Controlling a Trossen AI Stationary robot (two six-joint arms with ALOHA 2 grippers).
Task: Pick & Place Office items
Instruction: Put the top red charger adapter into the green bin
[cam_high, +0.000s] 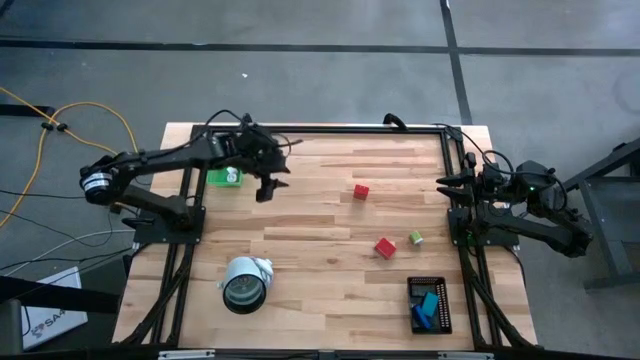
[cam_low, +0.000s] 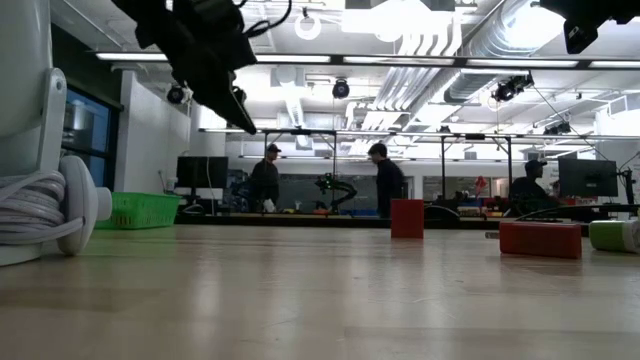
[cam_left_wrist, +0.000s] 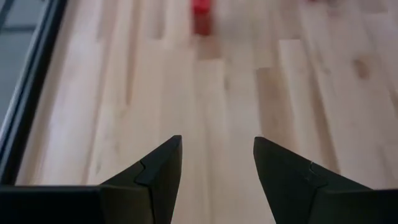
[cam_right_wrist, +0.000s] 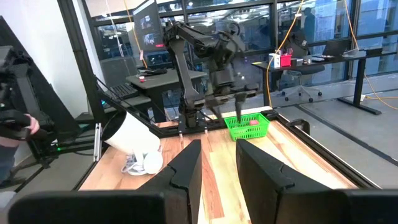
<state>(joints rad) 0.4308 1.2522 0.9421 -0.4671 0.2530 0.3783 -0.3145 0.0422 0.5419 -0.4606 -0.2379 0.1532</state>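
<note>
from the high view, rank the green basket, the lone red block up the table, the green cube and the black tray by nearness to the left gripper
1. Green plastic basket, just beside the left gripper, towards its base.
2. Lone red block, mid-table.
3. Small green cube, right of centre.
4. Black rectangular tray, right near corner.

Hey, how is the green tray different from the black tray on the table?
The green tray sits at the table's left side, by the left arm; the black tray lies near the front right corner. The green tray holds something pale, hard to make out; the black tray holds blue and teal bits. Both are small rectangular trays on the wooden table.
</note>
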